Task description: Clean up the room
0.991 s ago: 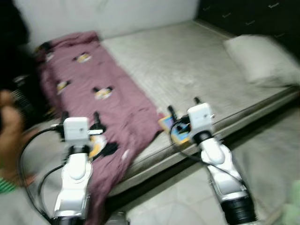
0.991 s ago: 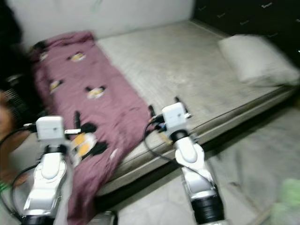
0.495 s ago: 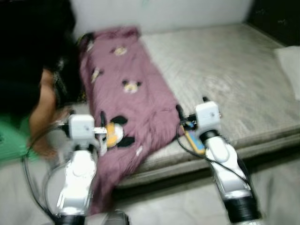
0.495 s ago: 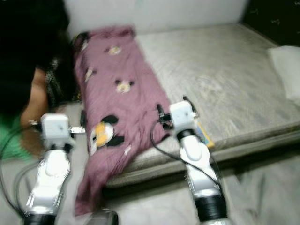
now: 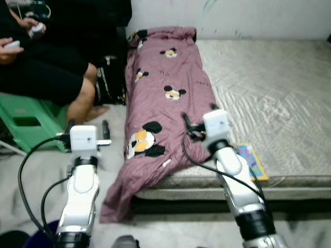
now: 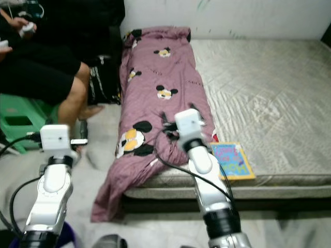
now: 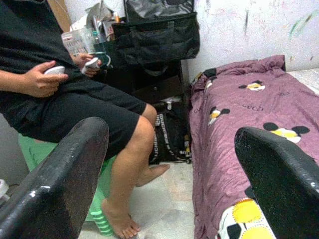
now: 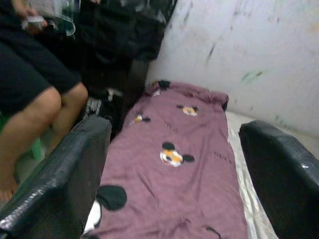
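A maroon blanket printed with cartoon mice lies along the left side of a bare grey mattress. Its near end hangs over the front edge down to the floor. A colourful book rests at the mattress's front edge, right of the blanket. My right gripper hovers open above the blanket's near end, with the blanket seen between its fingers. My left gripper is held open over the floor left of the bed, and its fingers stand wide apart.
A person in black clothes sits on a green stool at the left, holding small controllers, with a bare leg near my left arm. Black bags stand against the wall behind. Grey floor runs in front of the bed.
The whole view has swung left: the pillow has left the picture and the seated person and green stool have come in. Both arms keep the same raised, open pose.
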Tool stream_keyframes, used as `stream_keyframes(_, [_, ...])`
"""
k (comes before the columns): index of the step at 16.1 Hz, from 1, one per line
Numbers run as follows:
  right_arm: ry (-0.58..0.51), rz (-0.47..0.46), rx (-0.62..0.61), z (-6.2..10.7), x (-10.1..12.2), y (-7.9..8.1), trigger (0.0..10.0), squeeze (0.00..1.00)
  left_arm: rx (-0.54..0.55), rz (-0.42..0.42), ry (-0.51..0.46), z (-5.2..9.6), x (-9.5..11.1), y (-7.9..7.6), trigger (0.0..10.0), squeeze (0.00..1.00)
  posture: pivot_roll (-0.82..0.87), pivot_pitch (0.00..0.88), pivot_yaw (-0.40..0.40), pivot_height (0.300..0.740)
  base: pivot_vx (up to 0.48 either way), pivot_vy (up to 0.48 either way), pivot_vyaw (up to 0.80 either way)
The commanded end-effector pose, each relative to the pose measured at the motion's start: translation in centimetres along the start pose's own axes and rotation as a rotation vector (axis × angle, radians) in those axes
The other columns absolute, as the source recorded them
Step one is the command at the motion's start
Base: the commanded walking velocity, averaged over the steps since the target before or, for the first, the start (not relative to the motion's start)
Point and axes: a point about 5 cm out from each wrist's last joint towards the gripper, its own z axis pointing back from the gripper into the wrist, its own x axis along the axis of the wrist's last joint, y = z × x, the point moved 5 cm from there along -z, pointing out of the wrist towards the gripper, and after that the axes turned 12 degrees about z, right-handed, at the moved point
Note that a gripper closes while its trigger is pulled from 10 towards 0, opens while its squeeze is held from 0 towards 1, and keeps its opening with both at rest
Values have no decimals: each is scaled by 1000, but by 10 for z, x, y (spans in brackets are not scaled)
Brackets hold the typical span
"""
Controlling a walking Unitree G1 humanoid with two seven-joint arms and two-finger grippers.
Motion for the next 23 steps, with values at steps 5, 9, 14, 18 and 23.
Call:
stream_keyframes(5, [9, -27, -41, -6, -5, -9, 10000, 0, -46, 24, -28, -9, 7, -13, 10000, 0, -43, 0, 1, 740, 0, 0, 0])
stream_keyframes(9, [18, -47, -81, -6, -9, -17, 10000, 0, -15, 88, -33, -7, 10, -2, 10000, 0, -36, 0, -2, 740, 0, 0, 0])
stream_keyframes(14, [29, -64, -82, -6, -12, -18, 10000, 0, -50, 141, -26, -2, 7, -6, 10000, 0, -39, 0, -11, 740, 162, 0, -160])
stream_keyframes(18, [26, -63, -84, -6, -12, -19, 10000, 0, -62, 143, -28, -2, 8, -8, 10000, 0, -42, 0, -12, 740, 354, 0, -477])
stream_keyframes(23, [24, -61, -82, -6, -12, -18, 10000, 0, -81, 138, -38, -2, 10, -11, 10000, 0, -41, 0, -11, 740, 371, 0, 0])
